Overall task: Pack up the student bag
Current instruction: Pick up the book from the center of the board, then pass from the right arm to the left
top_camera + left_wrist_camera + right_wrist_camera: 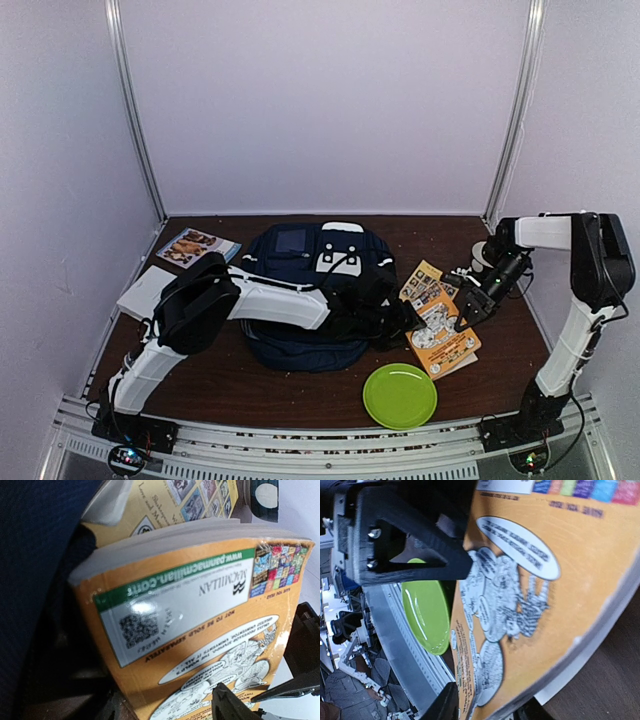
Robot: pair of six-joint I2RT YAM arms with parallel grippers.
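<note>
The student bag [300, 262], navy with a white top patch, lies flat at the table's middle, under my left arm. An orange book [447, 340] with cartoon drawings on its cover rests to the bag's right, tilted up over a yellow book [424, 282]. My left gripper [408, 322] reaches across the bag to the orange book's left corner. Its fingers stand open with that corner [190, 630] between them. My right gripper [465, 308] is part open at the orange book's right edge [530, 595], one finger [420, 555] above and the other below.
A green plate [400, 395] sits near the front edge, just below the orange book. A picture book [197, 246] and a white pad [146, 290] lie at the back left. White walls and metal posts close in the table.
</note>
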